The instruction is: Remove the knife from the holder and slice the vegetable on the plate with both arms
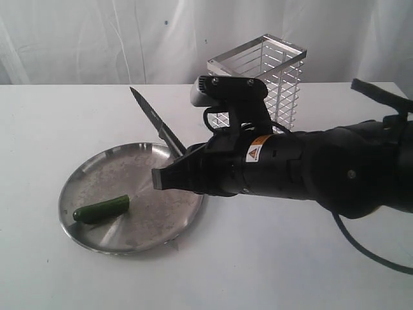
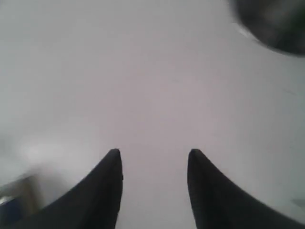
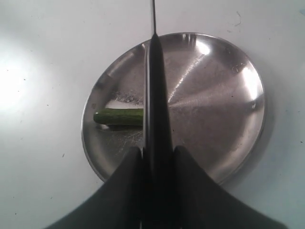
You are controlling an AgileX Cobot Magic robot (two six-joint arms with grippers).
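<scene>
My right gripper (image 1: 169, 178) (image 3: 158, 150) reaches in from the right and is shut on the black handle of the knife (image 1: 155, 121) (image 3: 155, 90). The dark blade slants up and away over the far side of the steel plate (image 1: 151, 216) (image 3: 214, 105). The green vegetable (image 1: 101, 208) (image 3: 118, 116) lies flat on the plate's near-left part, below and to the left of the blade. Behind the arm, the wire holder (image 1: 274, 74) stands upright. My left gripper (image 2: 153, 153) is open over bare white table and does not show in the exterior view.
The white table (image 1: 271, 258) spreads all around the plate, with a pale curtain behind it. A black cable (image 1: 371, 248) trails on the table at the right. A dark blurred shape (image 2: 274, 24) sits at one corner of the left wrist view.
</scene>
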